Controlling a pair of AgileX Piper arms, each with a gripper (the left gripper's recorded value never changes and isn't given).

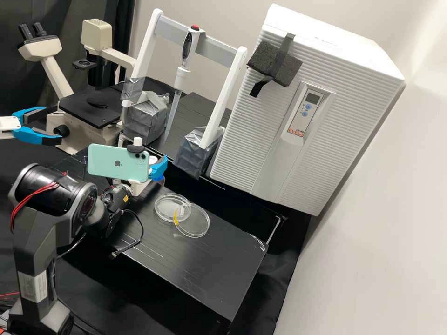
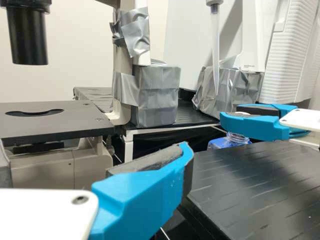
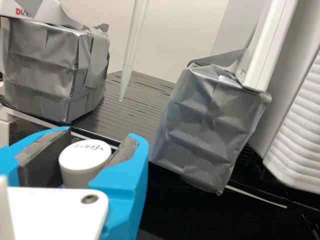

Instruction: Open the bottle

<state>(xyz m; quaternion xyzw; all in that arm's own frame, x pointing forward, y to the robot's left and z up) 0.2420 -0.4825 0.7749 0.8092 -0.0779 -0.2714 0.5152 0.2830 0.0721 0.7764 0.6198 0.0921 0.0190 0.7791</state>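
Right hand (image 3: 90, 144) grips the bottle (image 3: 84, 160) by its white cap at the worktop's (image 1: 209, 265) far-left edge; left hand (image 1: 51, 124) open, empty, well left.

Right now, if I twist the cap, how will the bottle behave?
The bottle looks like clear plastic, so probably light and likely to spin with the cap. The left gripper sits away by the microscope, so nothing seems to brace it. A sideways push might tip it.
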